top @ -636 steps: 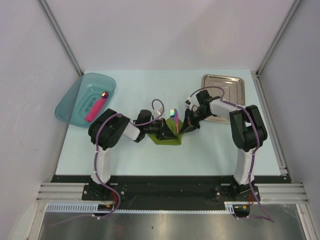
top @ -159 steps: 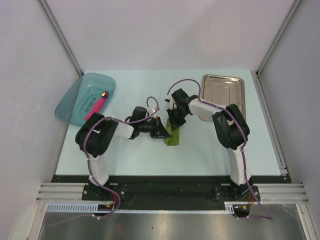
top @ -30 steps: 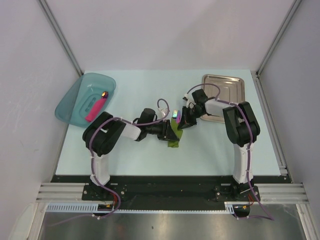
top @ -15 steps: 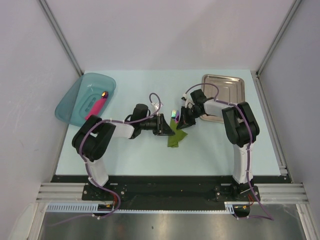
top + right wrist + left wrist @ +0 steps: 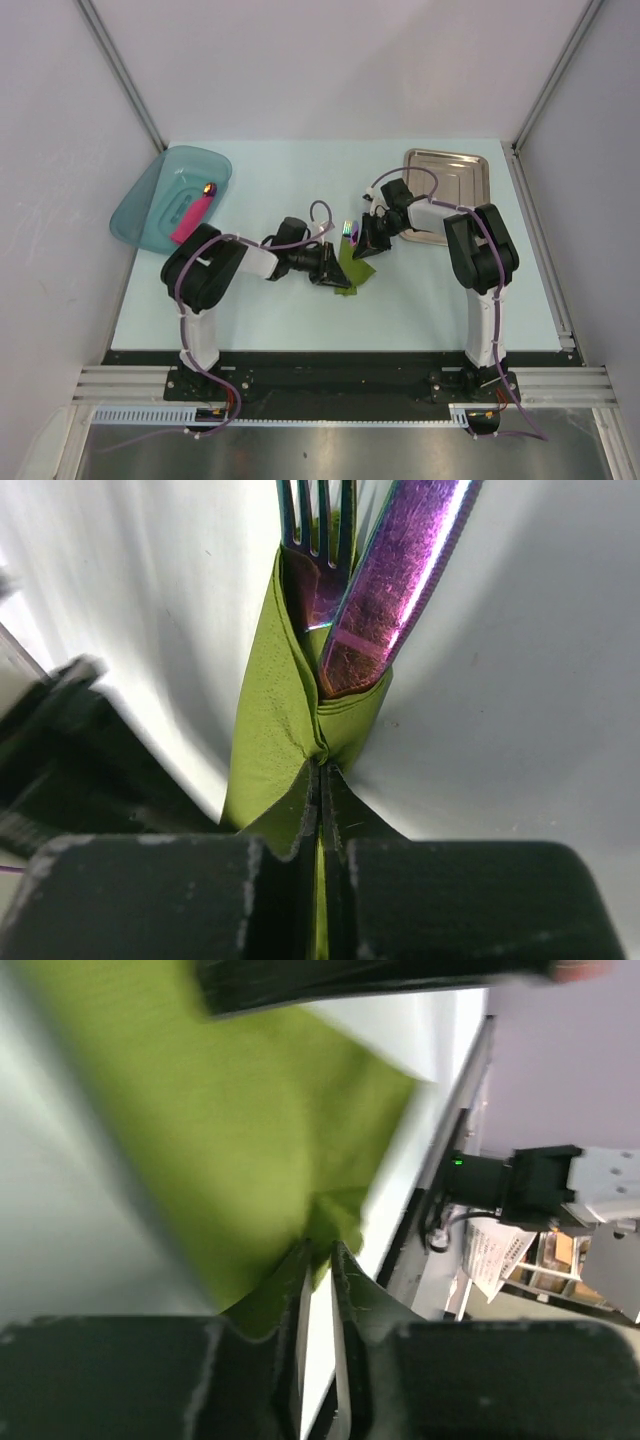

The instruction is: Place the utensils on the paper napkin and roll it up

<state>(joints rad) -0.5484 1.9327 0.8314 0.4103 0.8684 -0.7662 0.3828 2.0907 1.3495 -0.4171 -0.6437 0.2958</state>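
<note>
The olive-green paper napkin [image 5: 351, 270] lies folded at the table's middle, wrapped round the two iridescent utensils [image 5: 348, 230], whose tips stick out at its far end. In the right wrist view the fork [image 5: 318, 550] and the purple piece [image 5: 390, 590] sit inside the napkin [image 5: 270, 740]. My right gripper [image 5: 322, 770] is shut on the napkin's fold. My left gripper [image 5: 319, 1252] is shut on a napkin [image 5: 230, 1150] edge from the left side. In the top view the left gripper [image 5: 335, 272] and the right gripper [image 5: 366, 245] face each other across the bundle.
A teal plastic tub [image 5: 150, 200] at the far left holds a thick pink bar [image 5: 190, 215] with a shiny tip. A silver metal tray [image 5: 462, 175] sits at the far right, behind the right arm.
My left gripper has moved back toward me along the napkin and pinches its near part. The napkin has shifted slightly. The right gripper holds its place on the fold.
</note>
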